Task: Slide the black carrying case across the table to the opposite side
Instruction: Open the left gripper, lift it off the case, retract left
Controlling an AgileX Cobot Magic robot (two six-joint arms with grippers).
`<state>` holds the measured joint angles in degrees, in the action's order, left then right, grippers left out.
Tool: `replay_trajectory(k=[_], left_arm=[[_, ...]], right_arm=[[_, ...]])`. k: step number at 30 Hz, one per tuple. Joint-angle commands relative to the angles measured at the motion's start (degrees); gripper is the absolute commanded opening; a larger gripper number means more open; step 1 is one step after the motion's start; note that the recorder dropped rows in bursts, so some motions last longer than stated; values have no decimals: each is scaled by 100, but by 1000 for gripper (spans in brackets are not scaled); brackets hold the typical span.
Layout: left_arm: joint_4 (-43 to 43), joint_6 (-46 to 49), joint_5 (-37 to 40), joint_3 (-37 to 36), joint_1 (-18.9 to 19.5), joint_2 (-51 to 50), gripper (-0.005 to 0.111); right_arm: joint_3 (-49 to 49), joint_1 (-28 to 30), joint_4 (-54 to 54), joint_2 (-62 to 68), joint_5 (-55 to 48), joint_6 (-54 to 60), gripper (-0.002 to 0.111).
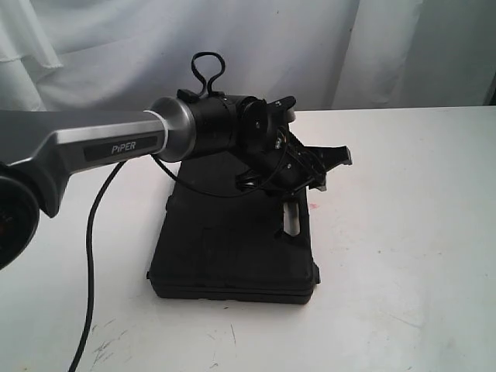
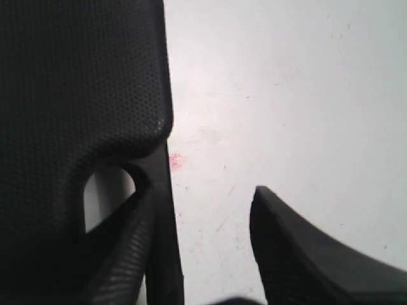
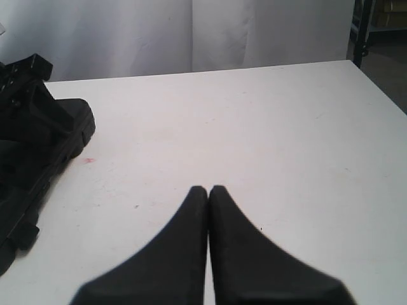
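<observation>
The black carrying case (image 1: 232,248) lies flat on the white table (image 1: 403,232), its handle side facing right. My left gripper (image 1: 322,167) reaches over the case to that handle edge. In the left wrist view the left gripper (image 2: 202,190) stands open, with one finger at the handle cut-out of the case (image 2: 76,82) and the other over bare table (image 2: 286,95); nothing is clamped. My right gripper (image 3: 208,188) is shut and empty, hovering over the table (image 3: 254,114), well apart from the case (image 3: 38,146). It is out of the exterior view.
A small red speck (image 2: 176,160) marks the table just beside the handle. The left arm's black cable (image 1: 89,256) hangs to the case's left. White curtains (image 1: 310,46) close off the back edge, and a dark frame (image 3: 362,25) stands past the far corner.
</observation>
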<state>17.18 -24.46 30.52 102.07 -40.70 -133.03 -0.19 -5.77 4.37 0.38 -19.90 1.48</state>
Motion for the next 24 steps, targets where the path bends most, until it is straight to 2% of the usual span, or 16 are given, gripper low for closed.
replay_trajectory(k=[1, 3, 7, 9, 13, 16, 20, 24], left_arm=[[-26, 142, 37, 19, 7, 245, 44], [-216, 221, 70, 19, 7, 401, 35], [-1096, 221, 227, 19, 7, 852, 2], [-1545, 153, 405, 19, 7, 1033, 0], [-3111, -332, 1081, -166, 7, 1408, 0], [-4157, -916, 668, -1218, 17, 1960, 0], [-4260, -1146, -159, -2571, 233, 2768, 0], [-4176, -1146, -652, -3681, 653, 3733, 0]], right_arm=[[19, 24, -57, -38, 10, 10, 0], [19, 24, -57, -38, 10, 10, 0], [19, 24, -57, -38, 10, 10, 0], [19, 24, -57, -38, 10, 10, 0], [19, 24, -57, -38, 10, 10, 0], [19, 24, -57, -38, 10, 10, 0], [19, 24, -57, -38, 10, 10, 0], [19, 24, -57, -38, 10, 10, 0]])
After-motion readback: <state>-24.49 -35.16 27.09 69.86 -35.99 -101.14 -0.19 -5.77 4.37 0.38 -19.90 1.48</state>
